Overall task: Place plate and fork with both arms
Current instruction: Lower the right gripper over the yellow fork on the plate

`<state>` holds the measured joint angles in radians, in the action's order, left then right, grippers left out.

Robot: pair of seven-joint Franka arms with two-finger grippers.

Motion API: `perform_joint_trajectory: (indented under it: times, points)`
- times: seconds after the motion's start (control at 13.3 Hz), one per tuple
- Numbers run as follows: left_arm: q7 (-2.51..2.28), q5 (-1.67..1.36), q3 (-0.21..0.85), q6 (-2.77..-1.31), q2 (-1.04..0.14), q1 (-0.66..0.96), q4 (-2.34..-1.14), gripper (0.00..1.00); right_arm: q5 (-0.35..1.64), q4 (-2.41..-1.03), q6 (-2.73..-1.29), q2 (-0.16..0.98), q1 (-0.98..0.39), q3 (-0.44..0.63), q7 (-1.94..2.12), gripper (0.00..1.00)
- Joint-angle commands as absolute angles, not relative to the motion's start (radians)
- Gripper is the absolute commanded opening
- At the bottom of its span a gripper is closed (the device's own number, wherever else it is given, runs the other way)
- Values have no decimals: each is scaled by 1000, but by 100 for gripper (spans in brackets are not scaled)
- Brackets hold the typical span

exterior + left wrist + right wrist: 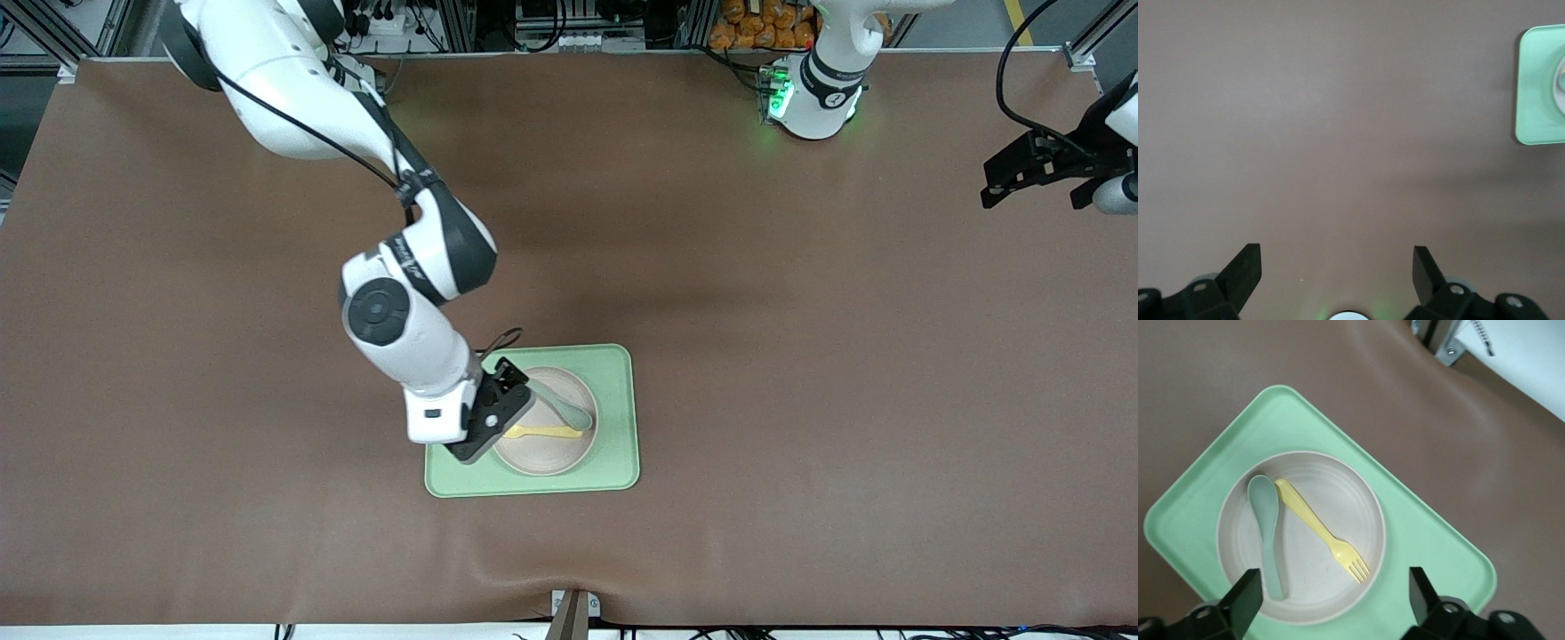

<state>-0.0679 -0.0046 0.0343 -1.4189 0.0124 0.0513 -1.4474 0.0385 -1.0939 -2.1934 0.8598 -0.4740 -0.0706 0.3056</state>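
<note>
Brown matting is covering the tabletop (800, 400), wrinkling slightly at the edge nearest the front camera. A light-green tray (613, 462) is lying on it, holding the plate (1338, 493); the fork (1321, 530) and a grey-green spoon (1266, 527) are resting in the plate. The right pincer (1330, 587) is hovering over them, released. The left pincer (1337, 267) is waiting, released, above bare matting at its arm's end of the tabletop. Aluminium framing (480, 22) is standing along the base edge.

Even, soft overhead light; no harsh glare.

Under the right gripper (1330, 597) the plate (1338, 507) and tray (1425, 533) look sharp and evenly lit. A broad, faint shadow lies on the table (1338, 100) ahead of the left gripper (1337, 270), whose fingers appear dark and slightly soft.
</note>
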Motion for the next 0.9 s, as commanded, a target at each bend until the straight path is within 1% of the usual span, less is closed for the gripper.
perform_joint_trajectory:
  times: [0.0, 0.23, 0.3, 0.38, 0.45, 0.83]
  points:
    - [-120, -49, 25, -1413, 38, 63, -1465, 100, -17, -1012, -2233, 948, -506, -55, 319, 91]
    - [-97, -35, 34, -1408, 37, 61, -1465, 100, -95, -1014, -2286, 1000, -521, -52, 324, 90]
    - [-66, -20, 32, -1398, 37, 61, -1465, 100, -113, -1014, -2287, 1009, -526, -52, 324, 86]
    - [-42, -6, 32, -1397, 37, 58, -1466, 100, -133, -1014, -2290, 1018, -528, -52, 327, 85]
    - [-38, -6, 32, -1396, 35, 57, -1465, 100, -144, -1014, -2290, 1023, -529, -52, 330, 81]
    - [-37, -6, 32, -1401, 21, 54, -1465, 100, -153, -1014, -2319, 1055, -543, -49, 331, 79]
